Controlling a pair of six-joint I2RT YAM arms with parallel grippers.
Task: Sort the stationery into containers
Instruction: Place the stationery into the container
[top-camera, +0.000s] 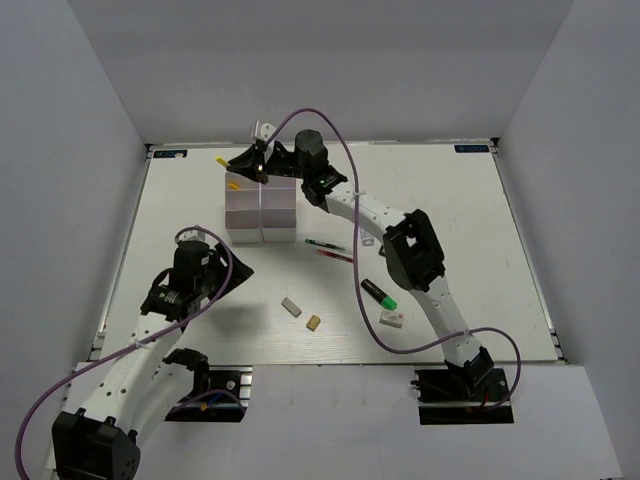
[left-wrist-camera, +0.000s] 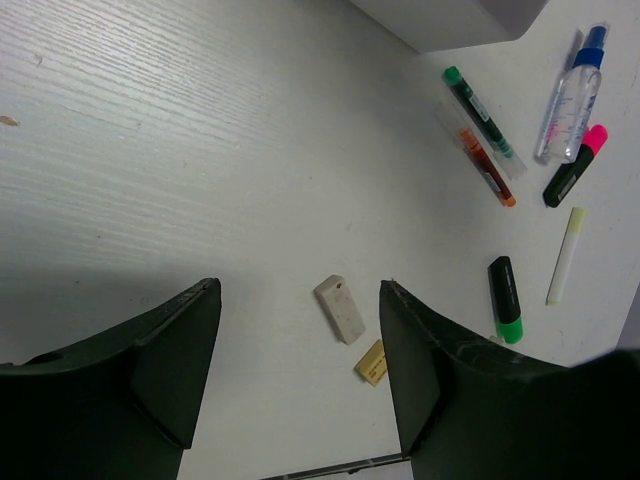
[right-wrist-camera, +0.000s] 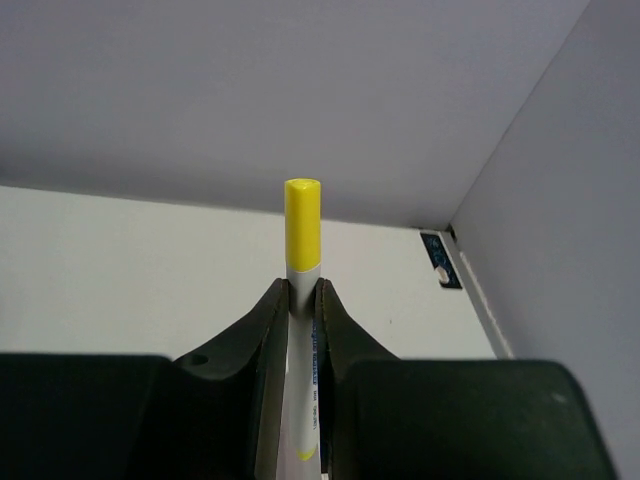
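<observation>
Organiser: white organiser (top-camera: 262, 208), far-left part of the desk (top-camera: 450, 240).
Loose on desk: I log a grey eraser (left-wrist-camera: 340, 308), tan eraser (left-wrist-camera: 371, 361), green-capped highlighter (left-wrist-camera: 505, 299), pink-capped highlighter (left-wrist-camera: 574, 166), blue-capped bottle (left-wrist-camera: 573, 92), loose marker (left-wrist-camera: 565, 255) and two pens (left-wrist-camera: 480, 112), all outside the organiser.
Writing: blue print on the held barrel, too small for me to read.
Right jaws: pinching a yellow-tipped white marker (right-wrist-camera: 302, 215) over the organiser's far end.
Left jaws: spread wide, holding nothing; both erasers show between them.
</observation>
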